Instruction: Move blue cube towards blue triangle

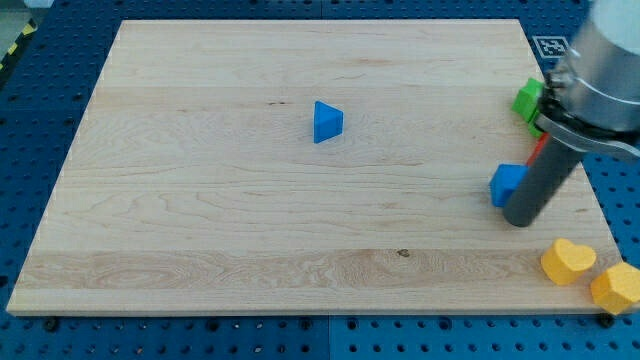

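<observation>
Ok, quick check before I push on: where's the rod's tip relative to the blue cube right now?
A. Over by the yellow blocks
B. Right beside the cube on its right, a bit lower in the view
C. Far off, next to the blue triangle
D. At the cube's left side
B: my tip sits right against the right side of the blue cube, slightly lower in the view, with the blue triangle well off towards the view's left.

Single camera, high, angled down, whole board in frame.
</observation>
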Robot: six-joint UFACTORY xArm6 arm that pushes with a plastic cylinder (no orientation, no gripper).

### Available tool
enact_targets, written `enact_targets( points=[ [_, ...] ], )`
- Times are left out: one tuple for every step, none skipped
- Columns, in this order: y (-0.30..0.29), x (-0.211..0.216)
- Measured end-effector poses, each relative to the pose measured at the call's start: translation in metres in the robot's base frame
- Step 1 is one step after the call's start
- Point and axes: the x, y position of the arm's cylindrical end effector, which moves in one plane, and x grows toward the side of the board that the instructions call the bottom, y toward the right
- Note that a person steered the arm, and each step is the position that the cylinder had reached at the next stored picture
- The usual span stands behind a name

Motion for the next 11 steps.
enact_targets(
  points=[
    [0.018, -0.006],
    [0.058, 0.001],
    [0.082, 0.004],
    [0.077, -0.006],
    [0.054, -0.013],
    [0.023, -0.013],
    [-0.011, -0.028],
    [-0.009, -0.032],
    [0.012, -0.028],
    [0.012, -0.038],
    [0.003, -0.058]
  ],
)
